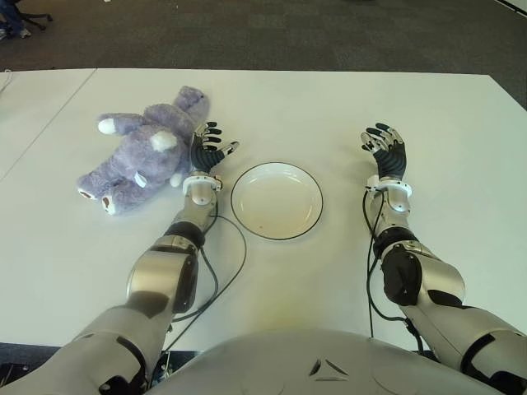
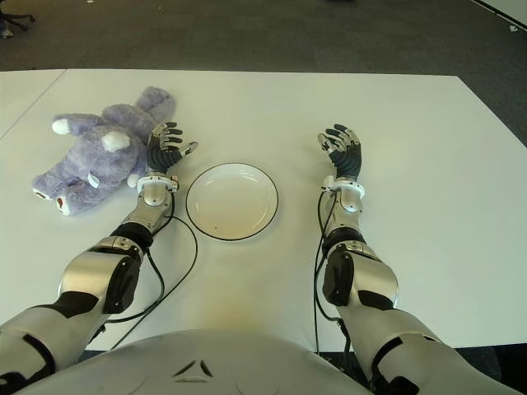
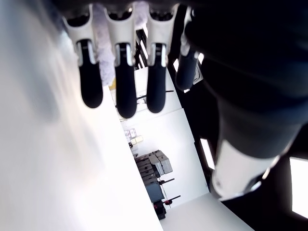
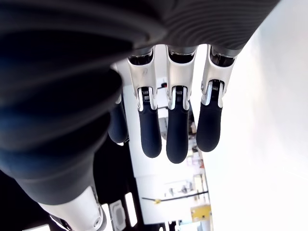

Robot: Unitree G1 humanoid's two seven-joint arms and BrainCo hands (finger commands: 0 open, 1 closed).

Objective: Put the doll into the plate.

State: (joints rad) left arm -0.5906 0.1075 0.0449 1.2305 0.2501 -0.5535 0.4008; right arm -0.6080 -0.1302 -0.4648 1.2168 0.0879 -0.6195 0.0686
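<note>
The doll [image 1: 144, 152] lies left of the plate [image 1: 277, 200], the left hand [image 1: 207, 152] spread empty beside it, perhaps touching; soft and light, it should squash best gripped round the belly, right hand [image 1: 387, 152] open, idle.

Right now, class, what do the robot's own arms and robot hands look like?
Both arms have silver-grey shells with black joints and white wrist cuffs. The left robot hand and right robot hand have black palms and black-tipped fingers with white segments. A black cable loops along each forearm.
</note>
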